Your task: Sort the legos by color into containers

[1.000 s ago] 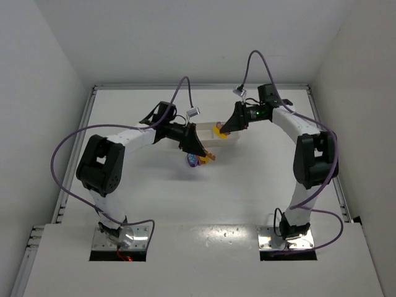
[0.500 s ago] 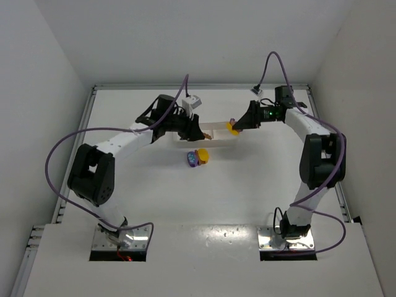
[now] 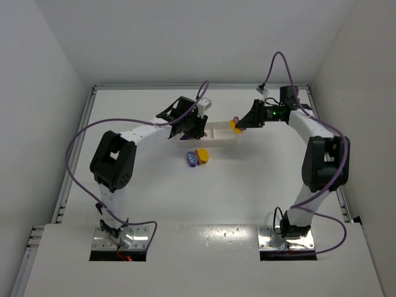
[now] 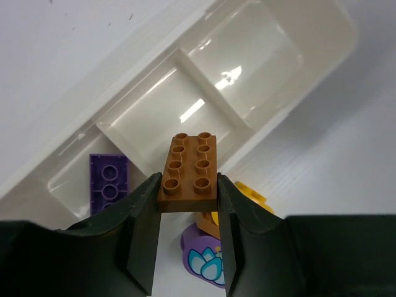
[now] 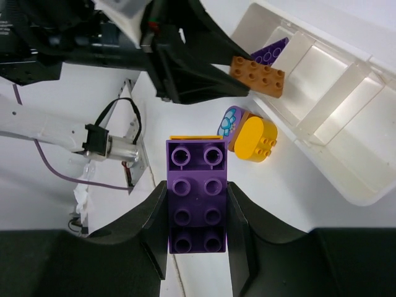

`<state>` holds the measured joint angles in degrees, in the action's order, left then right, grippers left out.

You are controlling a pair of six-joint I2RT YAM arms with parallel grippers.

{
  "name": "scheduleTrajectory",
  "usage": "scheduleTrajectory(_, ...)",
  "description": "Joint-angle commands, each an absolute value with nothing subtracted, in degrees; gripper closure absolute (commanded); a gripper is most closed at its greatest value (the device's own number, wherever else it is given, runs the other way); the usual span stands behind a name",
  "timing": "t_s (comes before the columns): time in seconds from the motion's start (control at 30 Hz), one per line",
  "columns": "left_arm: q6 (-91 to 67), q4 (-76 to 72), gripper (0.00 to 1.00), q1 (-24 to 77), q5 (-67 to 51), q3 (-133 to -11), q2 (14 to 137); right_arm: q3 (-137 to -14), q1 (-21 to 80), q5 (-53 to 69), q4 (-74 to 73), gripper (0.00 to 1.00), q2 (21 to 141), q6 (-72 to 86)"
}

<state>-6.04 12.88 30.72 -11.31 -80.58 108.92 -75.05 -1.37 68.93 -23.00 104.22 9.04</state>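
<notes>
My left gripper (image 4: 189,185) is shut on a brown-orange lego (image 4: 189,172), held above the near wall of the white tray's (image 4: 260,55) middle container. A flat purple lego (image 4: 109,181) lies in the left container. Below the fingers on the table sit a rounded purple lego with a light blue spot (image 4: 207,258) and a yellow one (image 4: 252,197). My right gripper (image 5: 197,192) is shut on a purple lego (image 5: 197,185) with a yellow-orange piece (image 5: 198,137) under it. In the top view it hangs at the tray's (image 3: 219,133) right end, by the right gripper (image 3: 238,125).
The two loose bricks (image 3: 198,158) lie just in front of the tray, near its left half. The left gripper (image 3: 193,129) hovers over the tray's left part. White walls close in the table on three sides; purple cables loop above both arms.
The left arm has swung back from above the loose bricks to over the tray, carrying the brown-orange brick. The right gripper has drawn back to the right with its purple brick.
</notes>
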Motion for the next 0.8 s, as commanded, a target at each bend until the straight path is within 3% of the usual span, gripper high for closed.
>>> scheduleTrajectory(0.0, -5.6, 13.8, 0.97, 31.0, -4.8, -84.7, 110.1, -75.1, -1.6, 69.9, -21.1, 1.0, 102.1, 9.3)
scheduleTrajectory(0.13, -5.6, 14.8, 0.8, 31.6, -4.7, -86.3, 112.1, -75.1, -1.6, 70.4, -21.1, 1.0, 102.1, 9.3)
scheduleTrajectory(0.17, -5.6, 14.9, 0.63, 32.1, -4.7, -86.3, 112.1, -75.1, -1.6, 70.4, -21.1, 1.0, 102.7, 9.3)
scheduleTrajectory(0.2, -5.6, 14.9, 0.54, 32.1, -4.2, -86.3, 112.7, -75.1, -1.6, 70.4, -21.1, 1.0, 102.7, 9.3)
scheduleTrajectory(0.27, -6.2, 14.9, 0.37, 32.1, -5.1, -86.8, 113.3, -75.1, -1.6, 70.4, -21.1, 1.0, 102.7, 9.3)
scheduleTrajectory(0.33, -6.2, 15.4, 0.28, 32.1, -6.5, -86.8, 113.3, -75.1, -1.6, 70.9, -21.1, 1.0, 102.7, 9.3)
scheduleTrajectory(0.37, -6.8, 15.4, 0.18, 32.1, -7.1, -86.8, 113.3, -75.1, -1.6, 70.9, -21.1, 1.0, 102.7, 9.3)
scheduleTrajectory(0.47, -6.8, 15.4, 0.16, 32.1, -13.5, -86.8, 111.9, -75.1, -1.6, 72.4, -21.1, 1.0, 103.2, 9.3)
scheduleTrajectory(0.53, -6.2, 14.8, 0.21, 31.3, -21.1, -86.1, 109.1, -75.1, -1.0, 75.2, -21.1, 1.0, 103.2, 9.3)
scheduleTrajectory(0.67, 0.2, 16.0, 0.21, 29.2, -55.0, -84.5, 105.9, -75.1, -1.0, 80.3, -21.1, 1.0, 105.0, 9.3)
scheduleTrajectory(0.77, 1.3, 16.0, 0.23, 29.2, -66.0, -82.4, 105.4, -75.1, -0.4, 84.6, -21.1, 1.0, 106.3, 9.9)
